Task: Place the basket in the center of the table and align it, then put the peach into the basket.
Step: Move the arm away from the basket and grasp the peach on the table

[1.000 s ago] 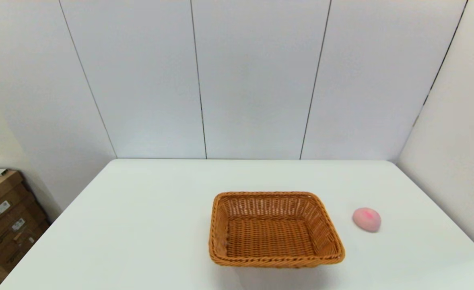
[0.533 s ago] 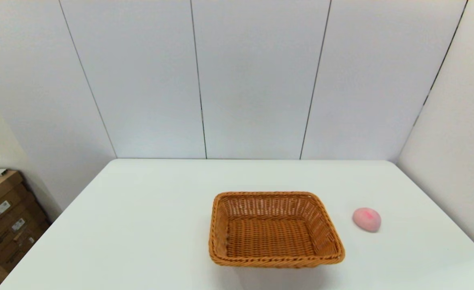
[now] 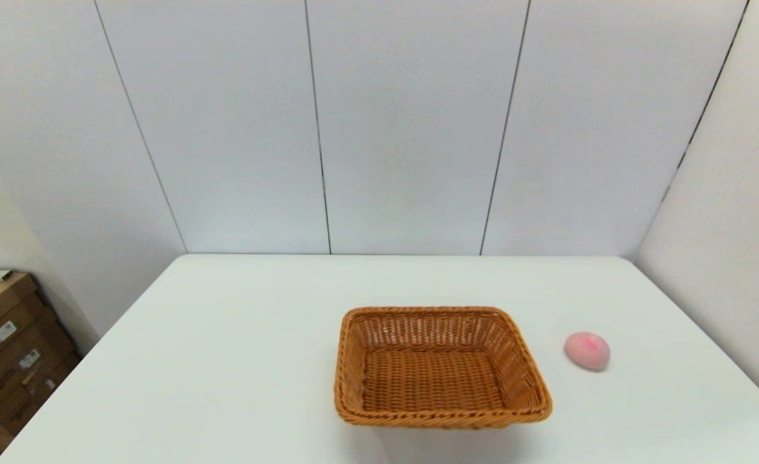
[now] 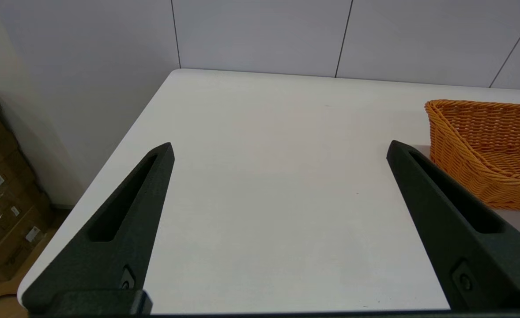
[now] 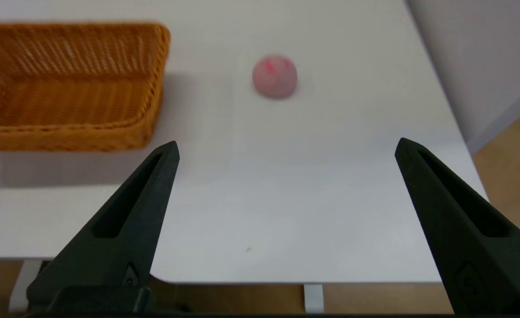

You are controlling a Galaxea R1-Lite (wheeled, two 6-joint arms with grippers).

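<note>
1. Two things sit on the table point(image 3: 225, 361): the basket point(image 3: 441, 367) and the peach point(image 3: 587, 351).
2. The basket rests flat near the middle of the white top, a little toward the robot's right, with its long sides running across the head view. Nothing lies inside it; only the woven floor shows.
3. The peach lies on the bare table to the robot's right of the basket, apart from its rim, with its darker pink blush facing up.
4. The right gripper point(image 5: 286, 148) hangs above the near edge of the table at its right corner, short of the peach point(image 5: 275, 76), which lies ahead of the gap between the fingers. Its two black fingers are spread wide and hold nothing. (In the head view only a dark sliver shows at the lower right corner.)
5. The left gripper point(image 4: 280, 148) is held over the left part of the table near the front edge, out of the head view. Its fingers are likewise spread wide with nothing between them, and the basket point(image 4: 485, 145) lies beyond its right-hand finger.
6. Cardboard boxes point(image 3: 6, 348) stand on the floor past the table's left side.
</note>
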